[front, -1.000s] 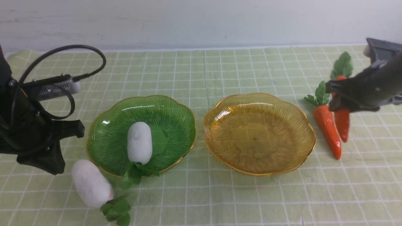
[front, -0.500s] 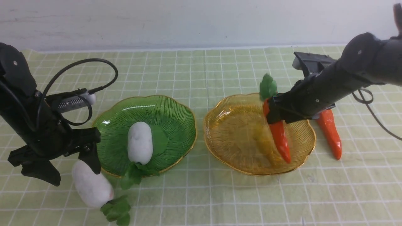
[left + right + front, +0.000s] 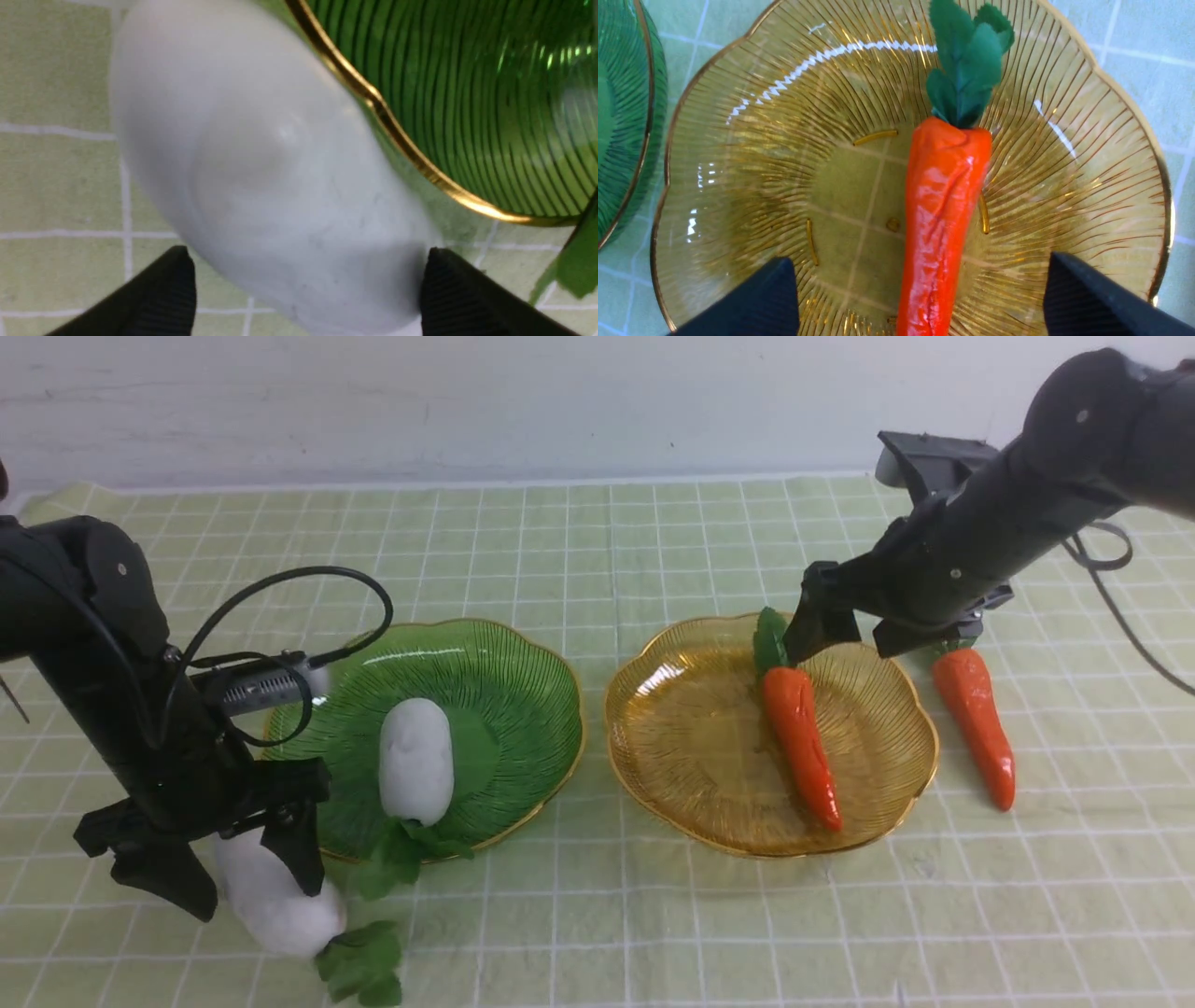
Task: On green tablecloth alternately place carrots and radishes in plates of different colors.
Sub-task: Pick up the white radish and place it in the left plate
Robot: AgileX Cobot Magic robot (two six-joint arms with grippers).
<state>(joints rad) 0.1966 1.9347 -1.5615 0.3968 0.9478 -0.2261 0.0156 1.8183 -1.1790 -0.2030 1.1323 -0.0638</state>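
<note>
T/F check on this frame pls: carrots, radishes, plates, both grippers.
1. One carrot lies in the amber plate. True.
2. The right gripper is shut on that carrot. False: it is open, above the carrot's leafy end.
3. Both radishes are in the green plate. False: one radish is in it; the other radish lies on the tablecloth, with the open left gripper straddling it.
4. The second carrot lies on the tablecloth, outside the amber plate. True.
</note>
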